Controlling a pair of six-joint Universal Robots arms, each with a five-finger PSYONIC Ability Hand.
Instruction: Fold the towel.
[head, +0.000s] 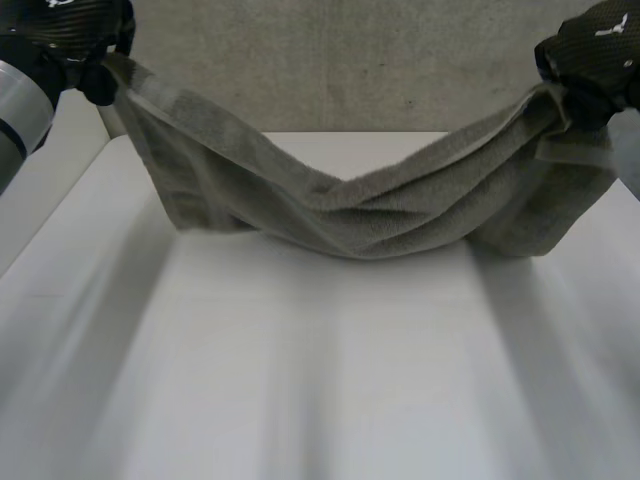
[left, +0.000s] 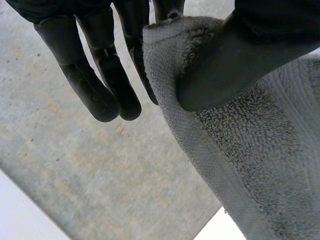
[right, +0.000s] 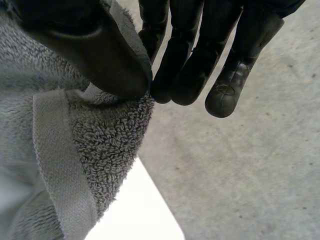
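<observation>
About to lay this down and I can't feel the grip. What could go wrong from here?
1. The left hand and the right hand each hold the towel only by a thumb pinch at a top corner; a tug could pull one free.
2. The towel sags in the middle in bunched folds, so it may land creased on the table rather than flat.

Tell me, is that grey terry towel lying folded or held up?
Held up: the grey terry towel sags between the left hand and right hand, each pinching an upper corner.
</observation>
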